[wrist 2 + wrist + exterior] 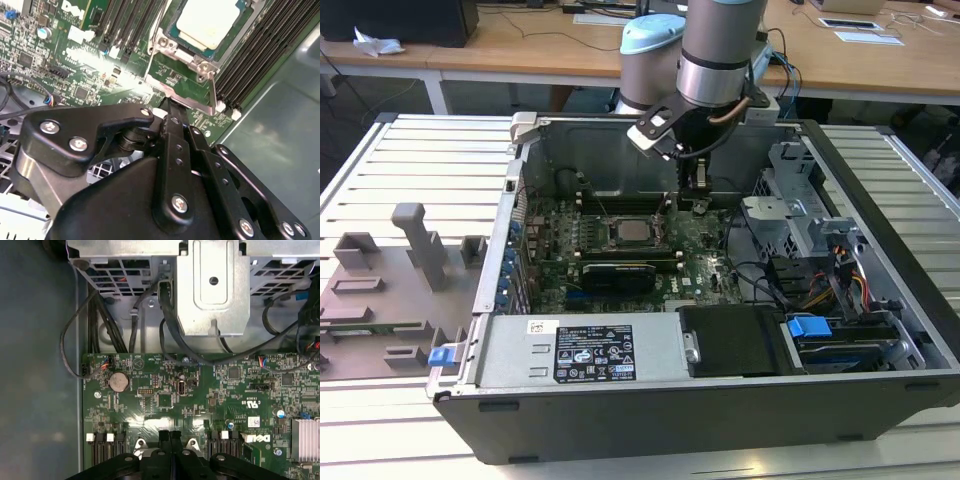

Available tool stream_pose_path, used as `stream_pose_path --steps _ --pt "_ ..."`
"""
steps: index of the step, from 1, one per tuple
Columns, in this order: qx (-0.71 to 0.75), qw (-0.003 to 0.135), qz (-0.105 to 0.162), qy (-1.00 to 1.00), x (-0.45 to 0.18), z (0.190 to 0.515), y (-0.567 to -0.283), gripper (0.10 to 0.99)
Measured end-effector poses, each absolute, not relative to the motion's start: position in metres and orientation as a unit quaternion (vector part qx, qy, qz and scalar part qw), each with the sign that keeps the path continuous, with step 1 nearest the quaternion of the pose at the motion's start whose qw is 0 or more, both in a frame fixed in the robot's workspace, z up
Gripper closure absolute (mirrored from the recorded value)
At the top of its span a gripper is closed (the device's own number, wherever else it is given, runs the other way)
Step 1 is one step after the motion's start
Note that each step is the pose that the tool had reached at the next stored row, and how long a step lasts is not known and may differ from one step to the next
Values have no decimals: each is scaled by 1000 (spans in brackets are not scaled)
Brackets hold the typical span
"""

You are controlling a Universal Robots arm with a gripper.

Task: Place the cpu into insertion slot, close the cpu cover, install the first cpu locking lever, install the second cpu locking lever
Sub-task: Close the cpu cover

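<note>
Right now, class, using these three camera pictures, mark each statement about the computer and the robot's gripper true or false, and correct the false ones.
1. The cpu lies in the insertion slot. True.
2. The gripper holds the cpu in the air. False: the gripper is shut beside the slot, and the cpu is not in its grip.
3. A round coin battery sits on the green board. True.
4. The grey fixture stands inside the computer case. False: it lies on the table outside the case, at the exterior view's left.
</note>
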State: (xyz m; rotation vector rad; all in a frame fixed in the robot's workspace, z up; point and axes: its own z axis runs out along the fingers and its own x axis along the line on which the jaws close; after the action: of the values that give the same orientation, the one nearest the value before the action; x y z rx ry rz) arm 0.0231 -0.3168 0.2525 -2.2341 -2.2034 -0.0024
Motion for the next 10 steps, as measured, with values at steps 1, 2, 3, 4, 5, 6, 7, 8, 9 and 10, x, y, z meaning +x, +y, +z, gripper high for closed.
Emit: stream_pose_path --steps 1,2,3,4,5,6,7,8,9,10 --pt "-712 2 -1 -702 22 252 -317 980" --pt "-712 2 -1 -702 21 252 -317 980" --pt "-712 2 -1 -702 20 252 -317 980" --pt "-712 2 -1 -702 20 252 -317 980" --pt "-712 2 -1 -702 20 252 -317 980" --pt "-712 2 -1 -702 20 252 -317 980" --pt "-712 2 -1 -702 20 252 -317 980" --pt "-712 2 -1 -702 20 252 -317 980" --pt "-712 2 -1 -702 20 252 -317 980" --pt "-712 2 -1 -702 19 252 -317 980"
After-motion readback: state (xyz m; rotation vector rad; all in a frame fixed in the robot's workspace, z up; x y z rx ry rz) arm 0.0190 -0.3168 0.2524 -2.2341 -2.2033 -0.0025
